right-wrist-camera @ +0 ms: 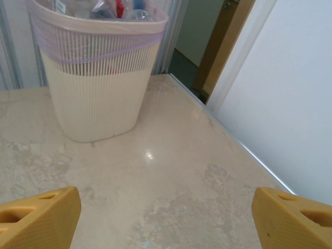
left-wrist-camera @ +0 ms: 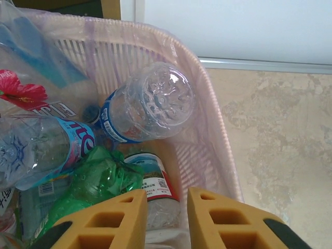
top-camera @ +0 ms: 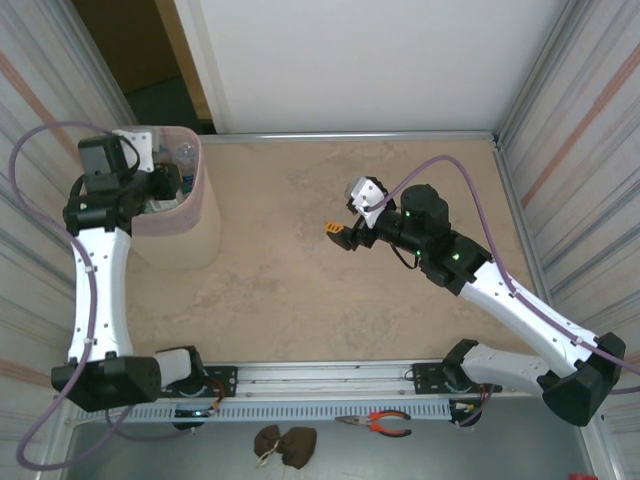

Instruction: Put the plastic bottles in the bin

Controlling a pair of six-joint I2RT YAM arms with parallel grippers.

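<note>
Bottles [left-wrist-camera: 149, 101] lie in the bin [top-camera: 192, 228] at far left; left tool [left-wrist-camera: 165, 210] hangs part open, empty, above them; right tool [right-wrist-camera: 166, 215] released over the surface [top-camera: 300, 300].

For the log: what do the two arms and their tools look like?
Both arms have white link shells with black joint housings showing small green lights; the left arm and right arm each trail a looping purple cable. The left tool and right tool carry blocky yellow-orange fingers with rectangular cut-outs.

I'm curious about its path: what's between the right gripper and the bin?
Just bare tabletop between right gripper and bin, seen from the right wrist view.
</note>
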